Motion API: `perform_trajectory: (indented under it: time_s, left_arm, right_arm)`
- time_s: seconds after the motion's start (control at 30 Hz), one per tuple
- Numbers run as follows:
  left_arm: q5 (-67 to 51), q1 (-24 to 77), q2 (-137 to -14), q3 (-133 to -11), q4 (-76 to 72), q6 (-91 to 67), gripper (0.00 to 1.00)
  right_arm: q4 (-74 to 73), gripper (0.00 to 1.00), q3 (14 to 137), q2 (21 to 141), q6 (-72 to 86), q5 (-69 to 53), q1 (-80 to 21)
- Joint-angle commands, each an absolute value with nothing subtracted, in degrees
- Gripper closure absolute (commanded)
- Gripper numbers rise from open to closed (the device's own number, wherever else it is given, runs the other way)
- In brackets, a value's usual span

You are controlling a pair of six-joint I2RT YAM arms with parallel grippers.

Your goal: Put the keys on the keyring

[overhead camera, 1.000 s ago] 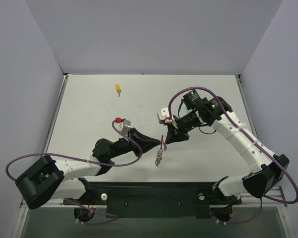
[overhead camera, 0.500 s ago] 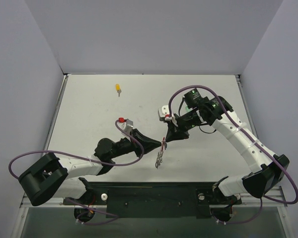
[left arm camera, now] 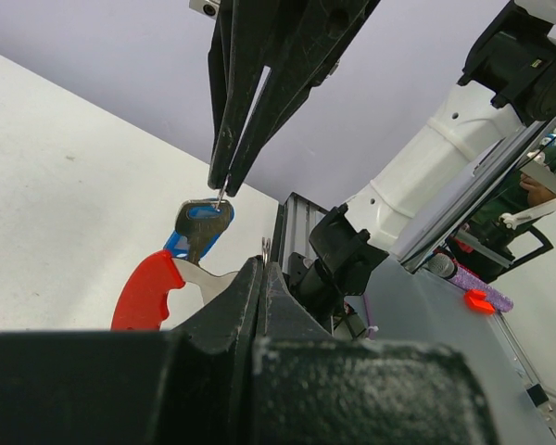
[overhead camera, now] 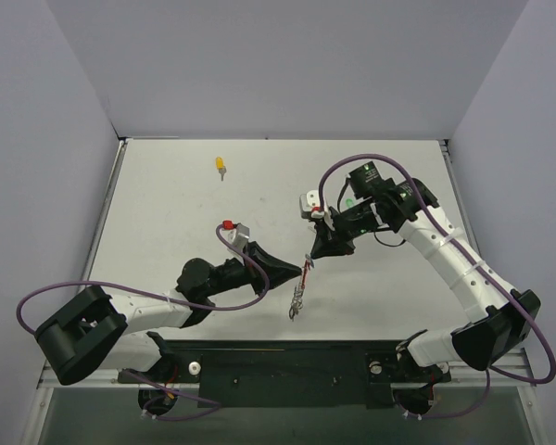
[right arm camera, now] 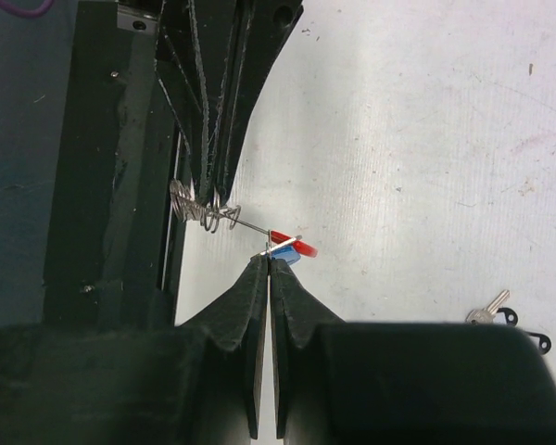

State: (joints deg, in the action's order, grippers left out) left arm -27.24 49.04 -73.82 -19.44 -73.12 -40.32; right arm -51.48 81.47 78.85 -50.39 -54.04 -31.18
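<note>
My left gripper (overhead camera: 300, 272) is shut on the keyring (overhead camera: 298, 297), held above the table's middle. Its red arc (left arm camera: 148, 289) shows beside my left fingers (left arm camera: 250, 306), and its silver coils (right arm camera: 204, 211) hang below them. My right gripper (overhead camera: 312, 260) meets it tip to tip from the back right and is shut on the edge of the blue key (left arm camera: 204, 222), which hangs against the red arc (right arm camera: 295, 243). A yellow key (overhead camera: 221, 166) lies at the far left of the table. A key with a black head (right arm camera: 491, 312) lies on the table under my right wrist.
The white table (overhead camera: 167, 232) is walled by pale panels at the back and sides. A black rail (overhead camera: 287, 366) with both arm bases runs along the near edge. Purple cables (overhead camera: 120, 295) loop beside each arm.
My right wrist has swung slightly toward the back right, its tips staying at the keyring. The left gripper and the keyring have barely shifted. Both grips hold.
</note>
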Motion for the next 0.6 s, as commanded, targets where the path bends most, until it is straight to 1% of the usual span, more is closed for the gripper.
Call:
perform_trajectory:
  time_s: [0.0, 0.27, 0.57]
  left_arm:
    - [-25.84, 48.96, -71.28, -19.60, -84.47, -39.64, 1.00]
    - [-23.03, 48.95, -67.94, -18.19, -83.85, -38.23, 1.00]
    - [-20.57, 49.04, -67.41, -17.31, -87.54, -37.45, 1.00]
  right_arm:
    - [-55.71, 1.00, 80.95, 77.43, -54.75, -57.22, -32.17]
    - [-58.10, 1.00, 81.83, 77.96, -57.13, -58.27, -33.49]
    - [-52.83, 1.00, 82.62, 78.49, -47.56, -60.47, -33.49]
